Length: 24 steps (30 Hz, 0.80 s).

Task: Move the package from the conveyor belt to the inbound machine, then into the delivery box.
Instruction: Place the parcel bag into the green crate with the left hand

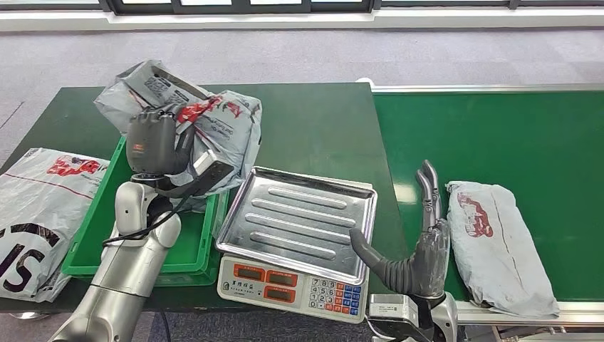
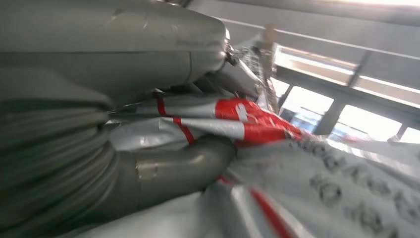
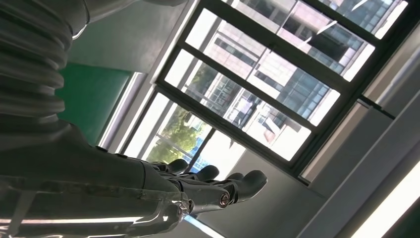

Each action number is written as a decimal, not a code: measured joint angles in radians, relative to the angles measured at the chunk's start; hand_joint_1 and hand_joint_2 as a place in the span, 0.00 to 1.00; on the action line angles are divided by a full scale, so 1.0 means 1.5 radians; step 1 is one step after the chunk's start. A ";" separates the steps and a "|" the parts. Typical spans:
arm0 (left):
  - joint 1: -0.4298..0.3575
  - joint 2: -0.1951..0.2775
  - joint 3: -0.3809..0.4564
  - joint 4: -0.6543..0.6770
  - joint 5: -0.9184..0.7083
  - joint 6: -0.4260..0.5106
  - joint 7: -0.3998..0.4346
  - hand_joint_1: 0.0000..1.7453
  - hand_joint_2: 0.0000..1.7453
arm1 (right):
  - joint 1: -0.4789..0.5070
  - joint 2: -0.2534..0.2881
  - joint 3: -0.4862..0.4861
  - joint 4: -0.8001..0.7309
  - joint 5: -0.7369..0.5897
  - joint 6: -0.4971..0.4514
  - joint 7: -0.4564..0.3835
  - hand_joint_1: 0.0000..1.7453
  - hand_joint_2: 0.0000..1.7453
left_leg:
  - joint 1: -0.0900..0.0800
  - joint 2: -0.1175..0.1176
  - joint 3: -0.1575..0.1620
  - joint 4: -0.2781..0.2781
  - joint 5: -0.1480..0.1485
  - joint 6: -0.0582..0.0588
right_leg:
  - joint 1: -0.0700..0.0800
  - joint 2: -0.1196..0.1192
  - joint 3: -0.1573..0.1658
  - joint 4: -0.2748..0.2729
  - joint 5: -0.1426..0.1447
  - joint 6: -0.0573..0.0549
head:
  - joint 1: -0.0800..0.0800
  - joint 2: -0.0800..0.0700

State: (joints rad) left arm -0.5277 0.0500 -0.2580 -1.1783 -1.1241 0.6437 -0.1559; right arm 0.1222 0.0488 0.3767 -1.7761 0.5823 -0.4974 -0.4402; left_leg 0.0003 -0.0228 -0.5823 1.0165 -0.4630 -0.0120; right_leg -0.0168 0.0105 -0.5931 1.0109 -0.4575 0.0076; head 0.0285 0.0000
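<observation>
Right hand: it is being held upright beside the conveyor package, fingers straight and apart, thumb spread toward the scale; nothing is being gripped.
Scale: the steel tray of the inbound machine is lying bare between the two arms.
Waiting package: a grey mailer is lying on the green conveyor belt, just beside the right hand's fingers.
Left hand: a crumpled grey-and-red package is being gripped and held above the far end of the green delivery box.
Step in hand: judged from the layout, the held package is being brought over the box for release.
Doing it well: the bag should be lowered until its bulk is hanging inside the box walls before the fingers are opened, since part of it is overhanging the far rim and the table; a release from this height is risking a slide out.
Hard to make out: in the left wrist view the package is being blurred and pressed against the thumb, so the finger hold cannot be judged there.
Cut off: another mailer is being cropped at the left edge.
</observation>
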 joint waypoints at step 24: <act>0.056 -0.006 0.217 0.147 0.066 -0.025 -0.048 0.00 0.00 | 0.014 -0.012 -0.021 -0.039 0.016 0.024 0.035 0.00 1.00 | 0.000 0.000 0.000 0.000 0.000 0.000 | 0.000 0.001 0.000 0.000 0.000 0.000 | 0.000 0.000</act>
State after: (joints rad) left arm -0.4439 0.0417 0.0669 -0.9578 -1.0250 0.6056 -0.2273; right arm 0.1427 0.0309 0.3448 -1.8349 0.6061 -0.4612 -0.3873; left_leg 0.0001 -0.0227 -0.5822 1.0165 -0.4629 -0.0121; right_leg -0.0171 0.0114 -0.5925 1.0109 -0.4575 0.0076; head 0.0287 0.0000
